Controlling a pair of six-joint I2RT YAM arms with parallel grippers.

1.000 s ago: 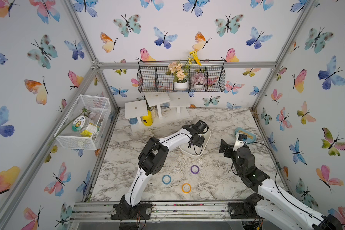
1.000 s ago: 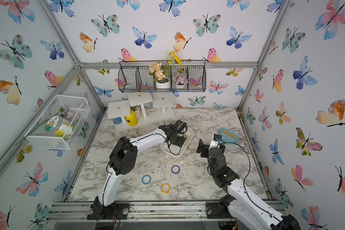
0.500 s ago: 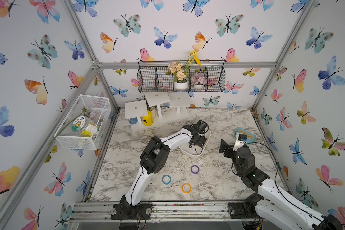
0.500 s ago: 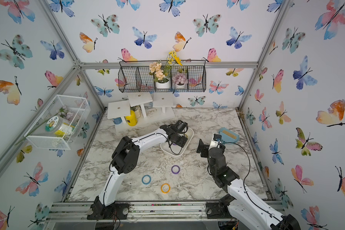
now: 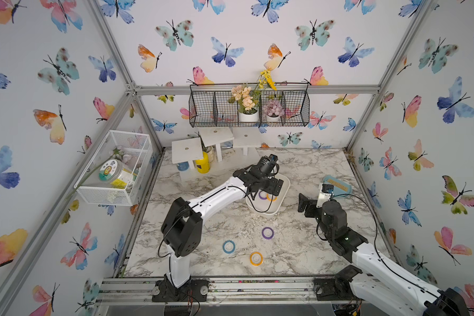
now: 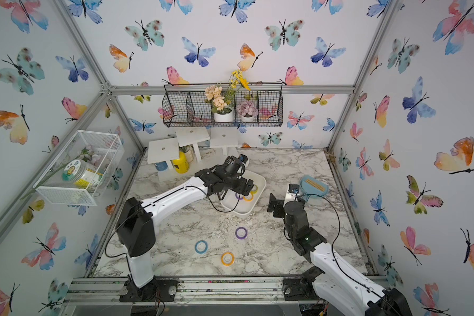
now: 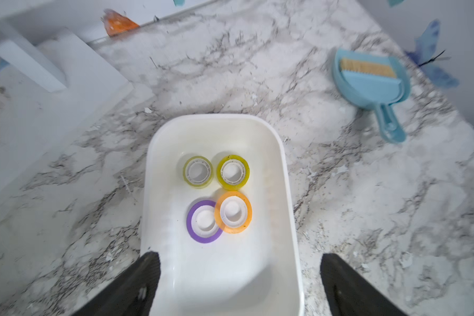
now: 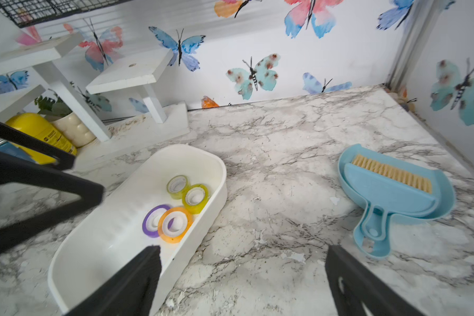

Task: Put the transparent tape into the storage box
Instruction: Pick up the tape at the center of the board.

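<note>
I count seven tape rolls in all: four lying in the storage box (image 7: pixel 225 276) and three loose on the counter (image 5: pixel 312 167). Seen from the left wrist, the box holds a pale yellow-green roll (image 7: pixel 198 171) and a stronger yellow-green roll (image 7: pixel 232 171) side by side. It also holds a purple roll (image 7: pixel 203 221) with an orange roll (image 7: pixel 233 212) overlapping its edge. Each is see-through tinted tape wound on a white plastic core, lying flat. Out on the counter, nearer the arm bases and well apart from the box, sit a blue roll (image 5: pixel 228 246), a second purple roll (image 5: pixel 267 232) and a second orange roll (image 5: pixel 256 258). There are two arms and one blue dustpan (image 8: pixel 389 202) with one brush (image 8: pixel 391 173) laid in it. Two baskets hang on the walls, a black wire basket (image 5: pixel 203 109) and a white mesh basket (image 5: pixel 101 195). The left fingers (image 7: pixel 137 287) hang over one end of the box, spread wide with nothing between them. The right fingers (image 8: pixel 361 287) are spread just as wide near the box, on the dustpan's side, and grip nothing. From above, the left arm's wrist covers much of the box, so the yellow-green pair is mostly hidden there. The left wrist picture is blurred toward its edges. The right arm runs off the lower edge of both top views, and the jar label in the mesh basket is too small to read.
</note>
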